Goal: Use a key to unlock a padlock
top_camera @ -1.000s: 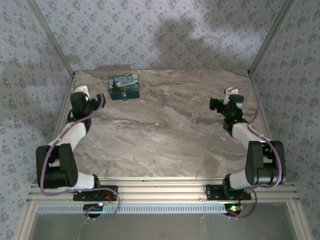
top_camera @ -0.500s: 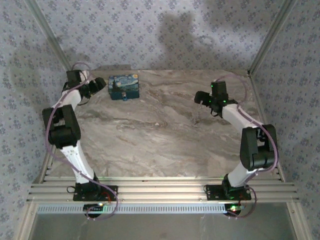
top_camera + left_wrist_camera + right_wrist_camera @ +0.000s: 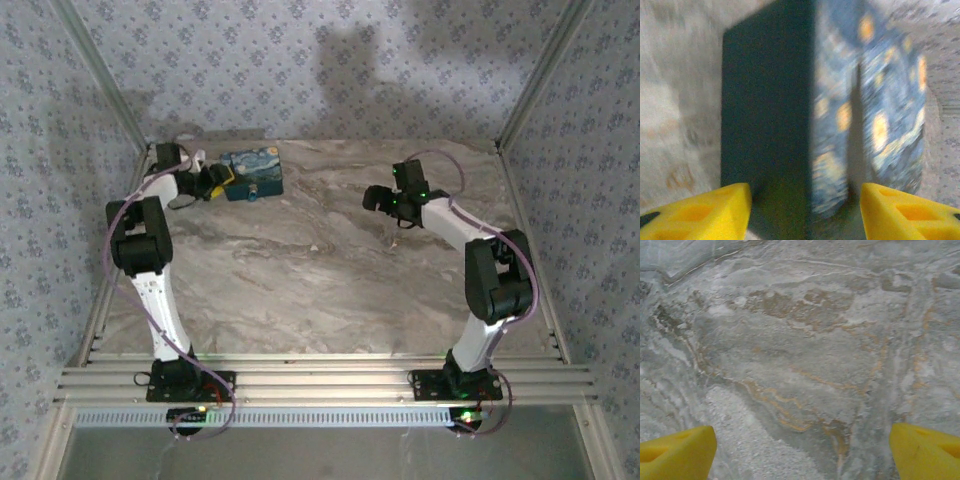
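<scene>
Approach step, before any contact with lock or key. Near edge, 6 o'clock: the two arm bases on the metal rail in front of the marble table. Mid-field, 1 o'clock from table centre: right gripper, its yellow fingers spread wide over bare marble, holding nothing. Far field, 11 o'clock: left gripper, fingers closing on the left end of the swirl-painted box. In the left wrist view the box sits blurred straight ahead between the tips. The padlock is judged to be the small speck at the box's near face, at its 6 o'clock, too small to confirm. The next move calls for steadying the box or lock, then fetching the key.
</scene>
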Robot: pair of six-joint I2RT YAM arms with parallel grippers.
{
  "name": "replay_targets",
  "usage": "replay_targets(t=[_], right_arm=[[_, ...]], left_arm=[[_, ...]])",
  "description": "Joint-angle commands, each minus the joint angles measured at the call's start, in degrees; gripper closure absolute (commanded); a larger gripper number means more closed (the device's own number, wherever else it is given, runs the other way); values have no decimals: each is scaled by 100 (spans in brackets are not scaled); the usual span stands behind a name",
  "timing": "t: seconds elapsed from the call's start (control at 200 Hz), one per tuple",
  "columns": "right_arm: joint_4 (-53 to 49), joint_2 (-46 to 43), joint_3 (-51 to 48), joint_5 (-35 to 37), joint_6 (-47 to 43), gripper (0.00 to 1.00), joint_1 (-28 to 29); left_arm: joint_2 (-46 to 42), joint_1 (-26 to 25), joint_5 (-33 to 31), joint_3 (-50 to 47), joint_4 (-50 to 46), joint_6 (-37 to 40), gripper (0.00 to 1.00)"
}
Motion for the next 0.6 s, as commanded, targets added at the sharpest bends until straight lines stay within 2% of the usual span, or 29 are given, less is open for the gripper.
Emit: replay_targets(t=[0.0,0.14,0.215,0.29,0.4,0.595], right_arm=[[-256,-65,70,14,319,9,157],[-425,-272,164,-184,432,9,284],[-550,-353,400,-346,307,9,284],[-758,-309,732,-327,290,9,280],[-842,-87,1132,-615,290,10,368],[-704,269,1013,-760,474,17,812]], left_arm=[[-326,-335,-14,-626,-265,30,46],[-921,-816,-255,-1403,-192,-72,47],[-1257,-1180,-517,-1723,-327,131,47],[-1470,-1519,-837,-1960,-579,335,47],[-1703,-1924,-1055,-2493,-312,224,46],[-1869,-2309,-1280,-2821,-45,-14,44]])
